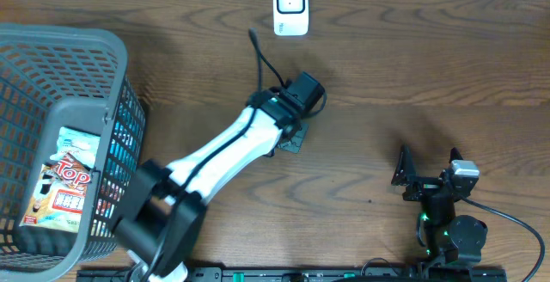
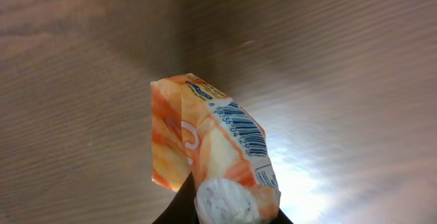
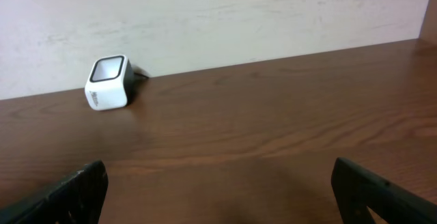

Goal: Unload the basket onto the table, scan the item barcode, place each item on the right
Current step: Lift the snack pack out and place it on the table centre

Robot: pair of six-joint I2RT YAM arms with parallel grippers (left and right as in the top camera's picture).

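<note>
My left fingers (image 2: 174,214) pinch the orange packet (image 2: 215,149) by one end over the worktop (image 1: 412,67) — its long axis runs away from them, with the barcode (image 2: 244,130) along one side. The scanner (image 1: 290,8) sits straight beyond, at the far edge, nearer this arm. My right fingers (image 3: 78,191) are spread wide and empty.

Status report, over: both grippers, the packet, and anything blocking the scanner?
Left gripper shut on orange packet, barcode showing. Right gripper open, holding nothing. Nothing between packet and scanner.
</note>
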